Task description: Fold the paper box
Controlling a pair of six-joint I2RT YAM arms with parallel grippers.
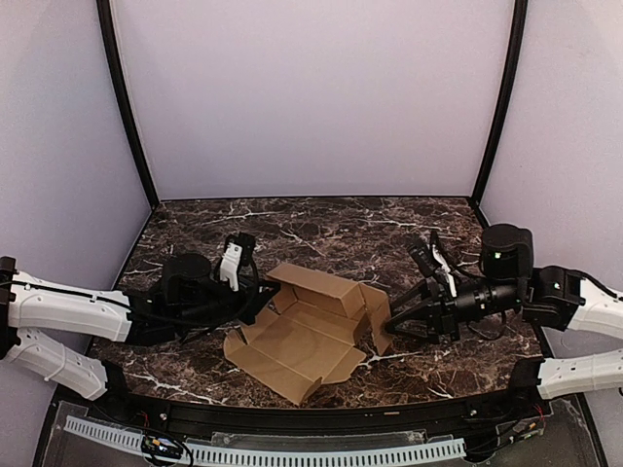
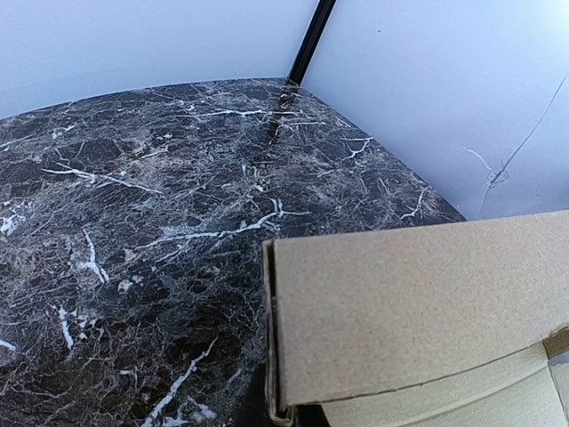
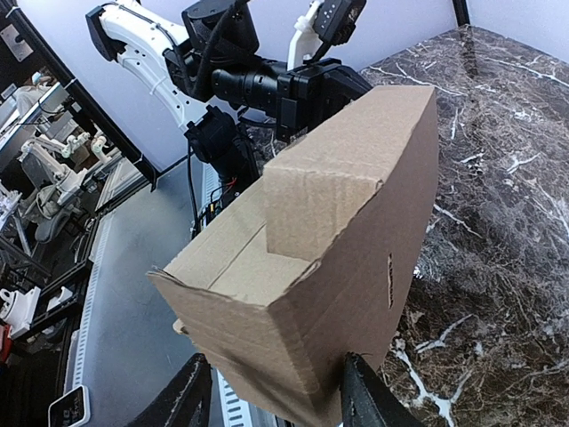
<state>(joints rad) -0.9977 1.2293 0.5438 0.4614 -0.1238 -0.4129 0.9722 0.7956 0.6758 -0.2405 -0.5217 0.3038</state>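
Note:
The paper box (image 1: 307, 331) is brown cardboard, partly folded, with its far and side walls raised and its near panel flat on the marble table (image 1: 321, 229). My left gripper (image 1: 265, 297) is at the box's left end. In the left wrist view its jaws close narrowly around the doubled edge of a raised wall (image 2: 400, 302), with the fingers barely visible at the bottom. My right gripper (image 1: 389, 326) is at the box's right end. In the right wrist view its fingers (image 3: 363, 396) stand wide apart around the box's corner (image 3: 338, 258), the right finger touching the wall.
White walls enclose the table on three sides, with black posts (image 1: 127, 107) at the back corners. A black rail and white cable chain (image 1: 292, 449) run along the near edge. The left arm (image 3: 258, 84) shows beyond the box in the right wrist view.

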